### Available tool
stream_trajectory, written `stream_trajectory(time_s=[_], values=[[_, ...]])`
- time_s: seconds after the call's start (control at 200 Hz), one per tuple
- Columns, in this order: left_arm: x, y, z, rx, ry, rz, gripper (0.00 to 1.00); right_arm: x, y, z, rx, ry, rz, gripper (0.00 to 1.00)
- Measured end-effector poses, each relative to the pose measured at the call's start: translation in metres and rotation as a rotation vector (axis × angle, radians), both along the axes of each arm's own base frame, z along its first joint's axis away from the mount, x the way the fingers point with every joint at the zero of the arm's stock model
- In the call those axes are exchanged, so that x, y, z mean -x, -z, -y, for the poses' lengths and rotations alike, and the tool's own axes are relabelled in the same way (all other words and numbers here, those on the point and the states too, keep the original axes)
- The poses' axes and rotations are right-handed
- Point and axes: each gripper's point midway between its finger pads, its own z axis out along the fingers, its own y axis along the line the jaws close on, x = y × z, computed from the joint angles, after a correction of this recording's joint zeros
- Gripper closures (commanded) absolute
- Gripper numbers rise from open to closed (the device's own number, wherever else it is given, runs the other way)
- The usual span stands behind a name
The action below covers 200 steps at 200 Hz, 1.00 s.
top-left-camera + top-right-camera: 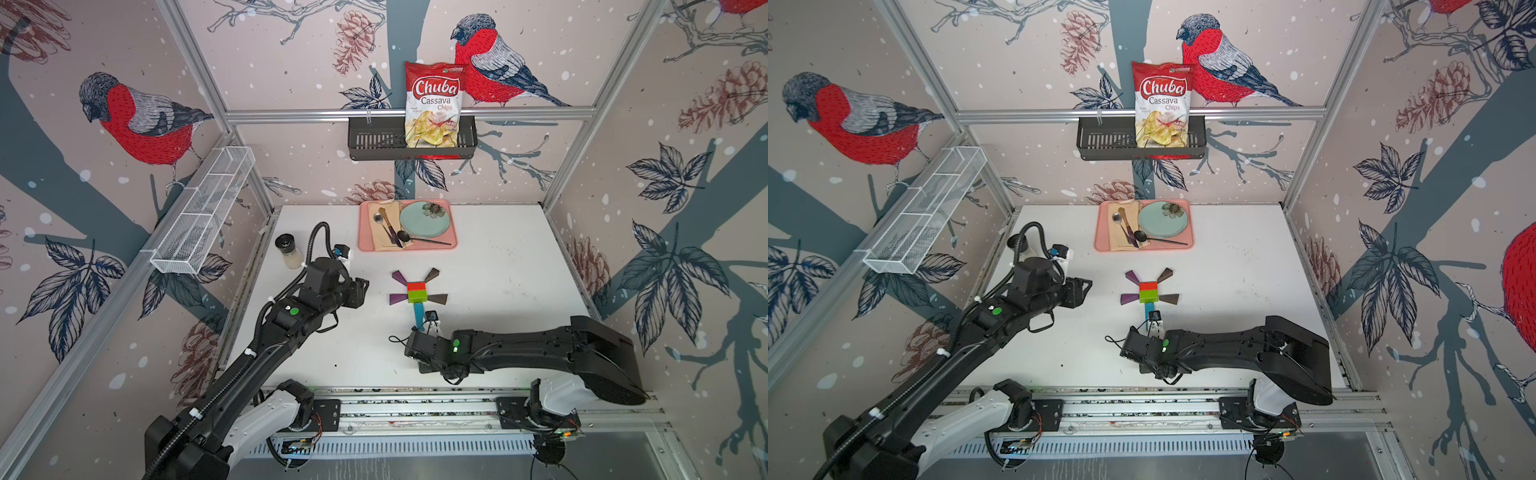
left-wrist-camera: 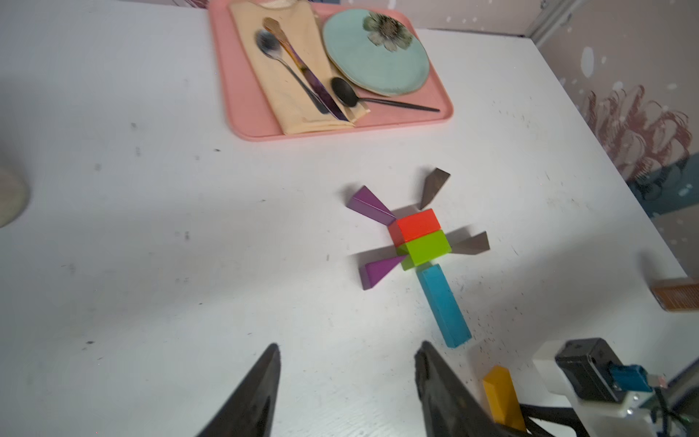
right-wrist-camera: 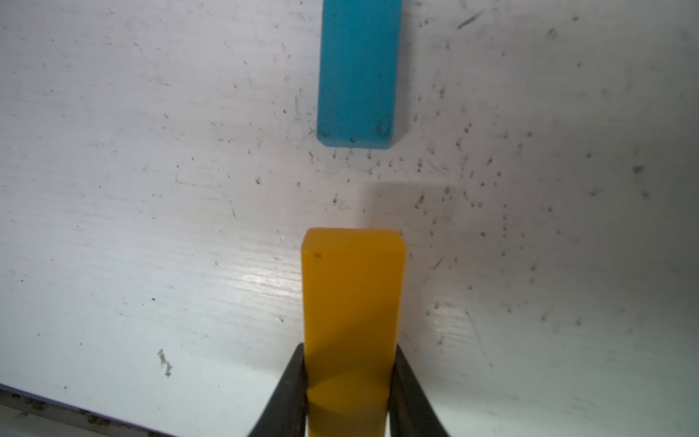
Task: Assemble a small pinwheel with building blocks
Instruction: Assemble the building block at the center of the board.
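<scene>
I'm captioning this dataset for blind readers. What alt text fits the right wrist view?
The right tool grips a yellow bar, whose free end points at the near end of a blue bar lying ahead. A gap of scuffed white table separates the two bars.

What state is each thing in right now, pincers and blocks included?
Left pincer: open, empty.
Right pincer: shut on yellow bar.
Yellow bar: held, apart from blue bar.
Blue bar: flat, one end at green brick.
Red brick: flat, touching green brick.
Purple wedges: flat, tips toward the bricks.
Brown wedges: flat, tips toward the bricks.
Jar: upright, lid on.
Chips bag: upright in basket.
</scene>
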Motion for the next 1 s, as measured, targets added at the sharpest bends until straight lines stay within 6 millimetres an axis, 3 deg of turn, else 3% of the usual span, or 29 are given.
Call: stream_trajectory(time_s=[0.095,0.19,0.63,1.001], values=[[-0.001,-0.007,-0.009,-0.002,-0.026,0.007,0.18,-0.001,0.004,-0.009,-0.009,-0.018,-0.018,0.80],[0.001,-0.014,-0.011,0.004,-0.028,0.021,0.13,-0.003,0.008,-0.016,-0.002,-0.037,-0.028,0.79],[0.008,-0.021,-0.016,0.010,-0.033,0.036,0.10,-0.009,0.010,-0.014,0.050,-0.038,-0.054,0.79],[0.010,-0.017,-0.016,0.011,-0.027,0.028,0.03,0.000,0.009,-0.002,0.099,-0.023,-0.098,0.78]])
